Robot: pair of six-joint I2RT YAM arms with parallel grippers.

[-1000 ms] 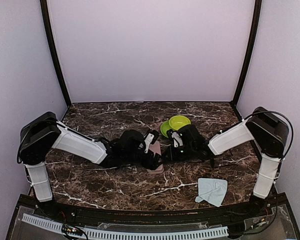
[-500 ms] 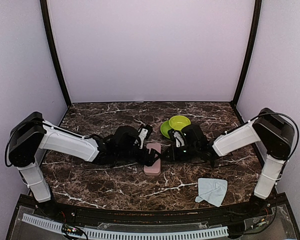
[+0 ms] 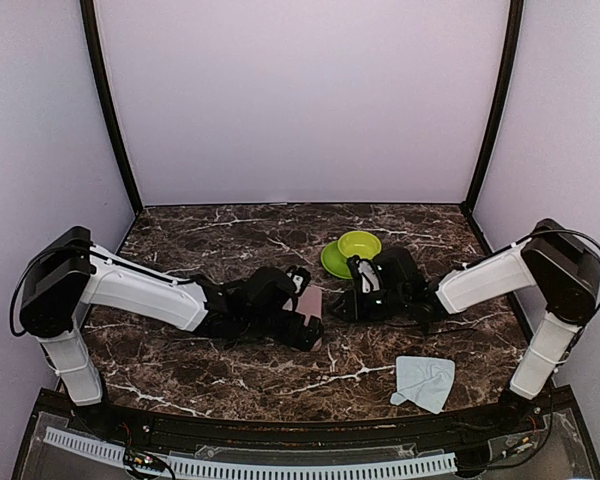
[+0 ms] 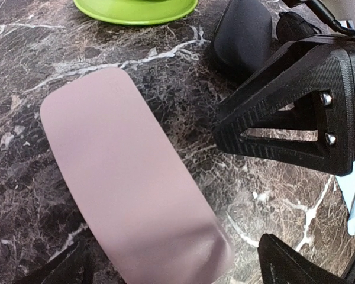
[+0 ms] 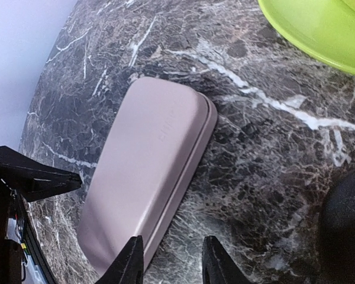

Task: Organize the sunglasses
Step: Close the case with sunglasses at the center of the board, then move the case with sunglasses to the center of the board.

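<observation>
No sunglasses show in any view. A closed pink case (image 4: 124,177) lies flat on the marble table (image 3: 180,360), also visible as the pink case (image 5: 148,177) in the right wrist view. My left gripper (image 4: 177,267) is open, one finger on each side of the case's near end. My right gripper (image 5: 173,263) is open just off the case's long edge, its left fingertip (image 5: 130,260) over the rim and only table in the gap. From above, left gripper (image 3: 305,322) and right gripper (image 3: 340,303) flank the pink case (image 3: 311,300).
A lime green bowl (image 3: 352,250) sits just behind the right gripper. A black oval case (image 4: 242,35) lies beside the bowl, close to the right gripper. A pale blue cloth (image 3: 425,382) lies at the front right.
Both grippers have opened. The right gripper has drawn back a little to the right, away from the pink case. The left arm has shifted a little over the case.
</observation>
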